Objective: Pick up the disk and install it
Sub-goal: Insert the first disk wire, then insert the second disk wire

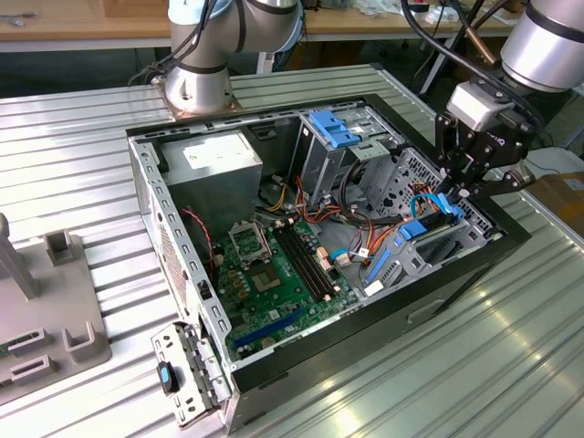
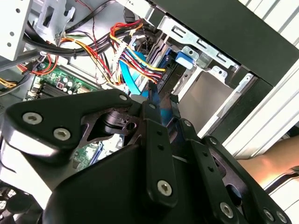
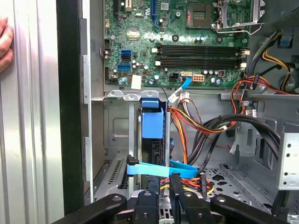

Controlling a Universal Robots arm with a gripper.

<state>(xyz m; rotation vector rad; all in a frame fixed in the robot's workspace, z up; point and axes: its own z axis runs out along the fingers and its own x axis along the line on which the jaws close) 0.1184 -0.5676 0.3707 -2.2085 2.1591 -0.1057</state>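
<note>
The disk (image 3: 152, 140) stands on edge in a metal bay slot at the open computer case's (image 1: 146, 192) end on the exterior view's right. Its blue end tab (image 1: 415, 228) points toward the motherboard. In the second wrist view the disk (image 2: 167, 65) runs away from my fingers (image 2: 152, 100) down into the slot. My gripper (image 1: 459, 192) hangs over the bay at the disk's near end. The two fingers stand close together. A flat blue cable (image 3: 159, 170) crosses just in front of my gripper (image 3: 161, 186).
Bundles of red, yellow and black wires (image 3: 205, 126) lie beside the bay. An upright metal cage with a blue latch (image 1: 333, 128) stands mid-case. A person's hand (image 3: 4, 42) rests on the table outside the case wall. A second arm's base (image 1: 205, 78) stands behind the case.
</note>
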